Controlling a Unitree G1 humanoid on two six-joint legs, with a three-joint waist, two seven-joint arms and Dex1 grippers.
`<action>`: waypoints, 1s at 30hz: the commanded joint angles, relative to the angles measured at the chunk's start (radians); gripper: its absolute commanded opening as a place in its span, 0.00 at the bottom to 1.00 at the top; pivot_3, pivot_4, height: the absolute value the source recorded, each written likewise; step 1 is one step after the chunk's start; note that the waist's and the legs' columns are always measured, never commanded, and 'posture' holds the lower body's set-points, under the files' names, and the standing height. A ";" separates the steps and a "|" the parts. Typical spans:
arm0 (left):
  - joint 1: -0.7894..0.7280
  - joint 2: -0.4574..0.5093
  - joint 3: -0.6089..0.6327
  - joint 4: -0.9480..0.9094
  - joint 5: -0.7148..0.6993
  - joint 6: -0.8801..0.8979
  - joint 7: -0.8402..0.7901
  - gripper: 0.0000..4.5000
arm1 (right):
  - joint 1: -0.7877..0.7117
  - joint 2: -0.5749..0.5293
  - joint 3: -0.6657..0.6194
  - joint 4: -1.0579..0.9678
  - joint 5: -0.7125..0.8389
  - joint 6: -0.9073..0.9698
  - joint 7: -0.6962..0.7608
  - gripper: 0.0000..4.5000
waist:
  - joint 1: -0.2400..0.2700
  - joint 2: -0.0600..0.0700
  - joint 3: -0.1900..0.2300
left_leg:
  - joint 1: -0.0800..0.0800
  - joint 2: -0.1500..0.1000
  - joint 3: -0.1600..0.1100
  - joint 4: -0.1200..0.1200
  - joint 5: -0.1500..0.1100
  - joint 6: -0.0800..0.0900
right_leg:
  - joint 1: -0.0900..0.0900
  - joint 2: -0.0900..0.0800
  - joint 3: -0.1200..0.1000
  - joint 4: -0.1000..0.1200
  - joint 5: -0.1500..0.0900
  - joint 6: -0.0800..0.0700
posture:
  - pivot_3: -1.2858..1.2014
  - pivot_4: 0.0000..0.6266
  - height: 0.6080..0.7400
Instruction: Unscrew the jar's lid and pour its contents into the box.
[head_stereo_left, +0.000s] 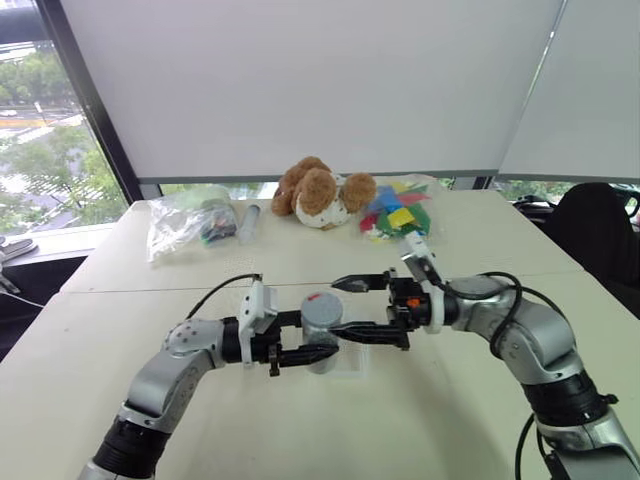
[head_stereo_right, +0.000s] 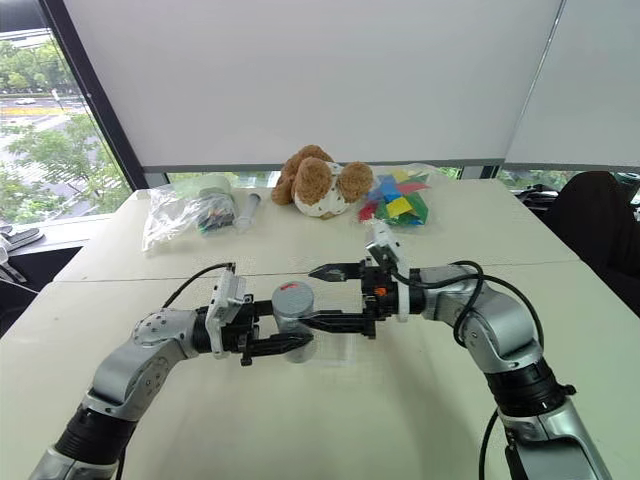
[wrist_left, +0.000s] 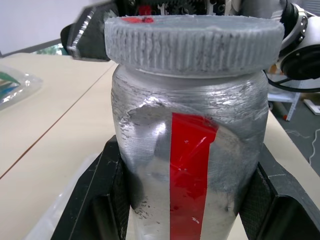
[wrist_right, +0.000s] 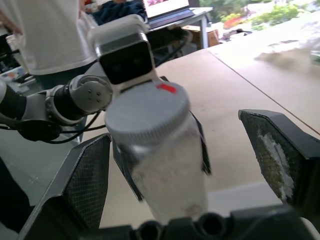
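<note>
My left gripper (head_stereo_left: 314, 346) is shut on the body of the silvery jar (head_stereo_left: 321, 340), holding it upright over the table; the red stripe (wrist_left: 189, 175) on the jar faces the left wrist view. The grey ribbed lid (wrist_left: 192, 44) sits on top of the jar. My right gripper (head_stereo_left: 336, 306) reaches in from the right and stands open, with one black finger (wrist_right: 85, 185) on each side of the lid (wrist_right: 147, 112), neither touching it. The clear shallow box (head_stereo_left: 352, 366) lies on the table just beneath the jar. The contents are hidden inside the jar.
At the table's far edge sit a brown teddy bear (head_stereo_left: 320, 192), a clear plastic bag (head_stereo_left: 190, 225), a clear tube (head_stereo_left: 248, 220) and a bag of coloured pieces (head_stereo_left: 398, 212). A black chair (head_stereo_left: 600, 225) stands at the right. A person in a white shirt (wrist_right: 50, 35) stands beyond the table.
</note>
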 joint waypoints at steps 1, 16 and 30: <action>-0.007 0.005 0.010 -0.050 -0.018 -0.018 -0.014 0.47 | 0.023 -0.044 -0.081 -0.024 0.047 0.006 0.030 0.99 | 0.000 0.000 0.000 | 0.000 0.000 0.000 0.000 0.000 0.000 | 0.000 0.000 0.000 0.000 0.000 0.000 | 0.52 0.24 1.00; 0.004 0.005 0.009 -0.063 -0.013 -0.011 -0.003 0.47 | -0.108 0.098 0.057 -0.180 0.090 0.131 -0.137 0.99 | 0.000 0.000 0.000 | 0.000 0.001 0.000 0.000 0.000 0.000 | 0.000 0.000 0.000 0.000 0.000 0.000 | 0.52 0.24 1.00; 0.015 0.003 0.006 -0.067 -0.012 -0.015 0.002 0.47 | -0.140 0.135 0.093 -0.094 -0.006 0.080 -0.147 0.99 | -0.003 0.000 0.000 | 0.000 0.000 0.000 0.000 0.000 0.000 | -0.001 0.000 0.000 0.000 0.000 0.000 | 0.52 0.24 1.00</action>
